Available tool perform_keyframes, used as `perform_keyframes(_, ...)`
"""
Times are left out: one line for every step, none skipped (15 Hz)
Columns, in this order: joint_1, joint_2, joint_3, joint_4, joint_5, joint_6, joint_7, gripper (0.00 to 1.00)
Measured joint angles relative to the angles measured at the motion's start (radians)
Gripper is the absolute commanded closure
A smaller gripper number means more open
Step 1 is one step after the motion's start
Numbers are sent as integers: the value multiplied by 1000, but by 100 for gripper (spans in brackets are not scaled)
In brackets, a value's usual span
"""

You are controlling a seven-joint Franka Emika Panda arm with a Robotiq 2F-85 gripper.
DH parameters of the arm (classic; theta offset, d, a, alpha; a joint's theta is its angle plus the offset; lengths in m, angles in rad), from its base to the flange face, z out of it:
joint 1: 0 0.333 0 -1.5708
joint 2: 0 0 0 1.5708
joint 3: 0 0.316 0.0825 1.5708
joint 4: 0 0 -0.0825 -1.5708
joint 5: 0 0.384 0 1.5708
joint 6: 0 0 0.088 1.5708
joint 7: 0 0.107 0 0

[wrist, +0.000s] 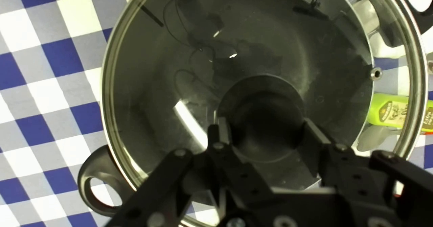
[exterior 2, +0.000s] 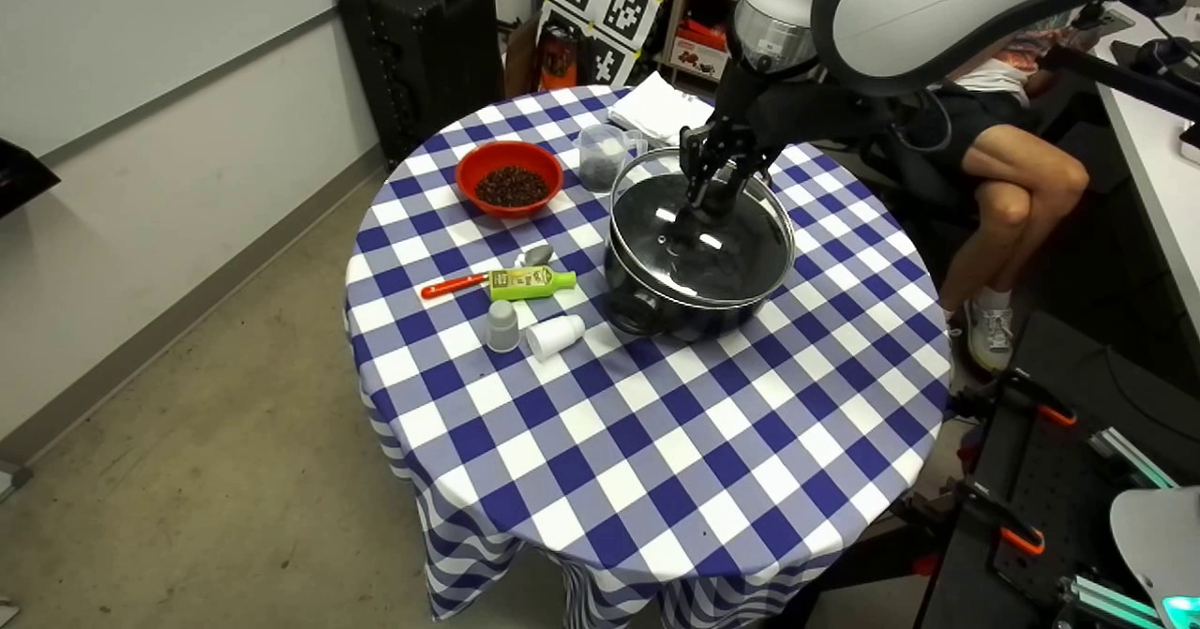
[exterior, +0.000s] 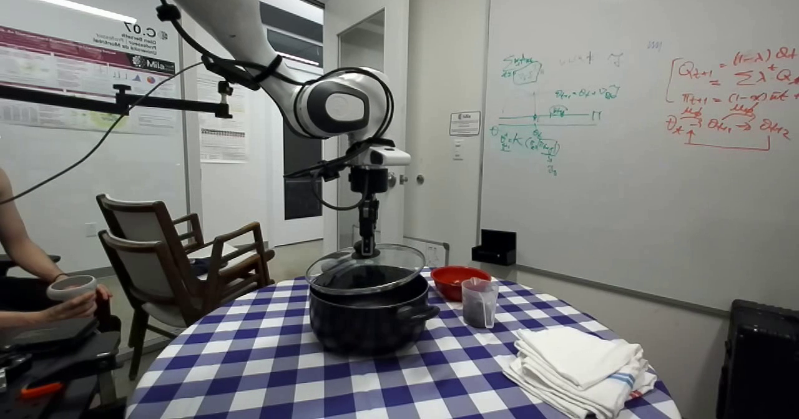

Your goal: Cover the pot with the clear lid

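Pinched in the claw (exterior: 367, 249), round dark knob (wrist: 262, 113) of the clear lid (exterior: 366, 278), shiny glass, tilted, below the claw, wide black pot (exterior: 368, 325).

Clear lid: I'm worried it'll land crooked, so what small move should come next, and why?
Probably ease the gripper down slightly, without letting go: it holds the clear lid over the pot, and an exterior view shows a gap between them on the picture's right.

In an exterior view, the pot (exterior: 368, 328) beneath the lid (exterior: 377, 275) stands left of bowl (exterior: 447, 286), jug (exterior: 479, 293) and cloths (exterior: 577, 366).
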Motion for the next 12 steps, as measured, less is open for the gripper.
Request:
perform_keyframes(0, 4, -2, 2, 2, 0, 0, 75)
perform_keyframes(0, 8, -5, 3, 5, 0, 0, 75)
perform_keyframes(0, 12, -7, 5, 8, 0, 0, 75)
perform_keyframes(0, 14, -9, 6, 10, 0, 0, 75)
perform_keyframes(0, 16, -10, 7, 12, 0, 0, 75)
perform_keyframes(0, 18, -12, 8, 13, 0, 0, 75)
perform_keyframes(0, 20, -13, 10, 14, 0, 0, 75)
perform_keyframes(0, 22, -14, 11, 16, 0, 0, 75)
perform_keyframes(0, 25, -15, 13, 18, 0, 0, 75)
perform_keyframes(0, 28, -16, 14, 19, 2, 0, 75)
perform_keyframes(0, 31, -17, 15, 21, 4, 0, 75)
perform_keyframes(0, 34, -17, 16, 24, 6, 0, 75)
